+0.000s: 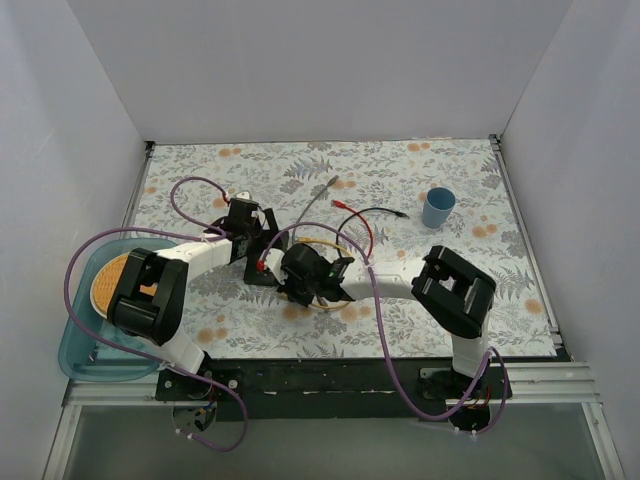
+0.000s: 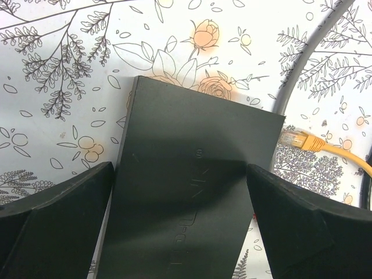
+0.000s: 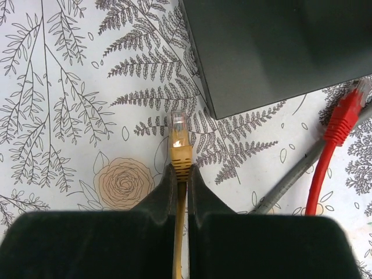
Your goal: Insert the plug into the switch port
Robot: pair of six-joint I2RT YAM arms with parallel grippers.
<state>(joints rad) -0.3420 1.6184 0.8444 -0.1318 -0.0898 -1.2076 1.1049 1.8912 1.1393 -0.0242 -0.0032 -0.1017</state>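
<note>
The switch is a flat matte-black box (image 2: 186,174); its near corner shows in the right wrist view (image 3: 273,52). No port shows in any view. My left gripper (image 2: 179,165) is open above the box, one finger (image 2: 64,215) just off its left edge, the other over its right edge. My right gripper (image 3: 181,168) is shut on the yellow cable just behind its clear-tipped plug (image 3: 180,136). The plug lies just above the mat, a short way from the box corner, pointing past it. Another yellow plug shows in the left wrist view (image 2: 293,139), beside the box's right edge.
A red plug (image 3: 346,113) and a grey cable (image 3: 296,174) lie right of the box corner. A blue cup (image 1: 437,207) stands at the back right. A teal tray (image 1: 75,345) holding an orange disc (image 1: 105,280) sits at the left edge. Purple arm cables loop over the mat.
</note>
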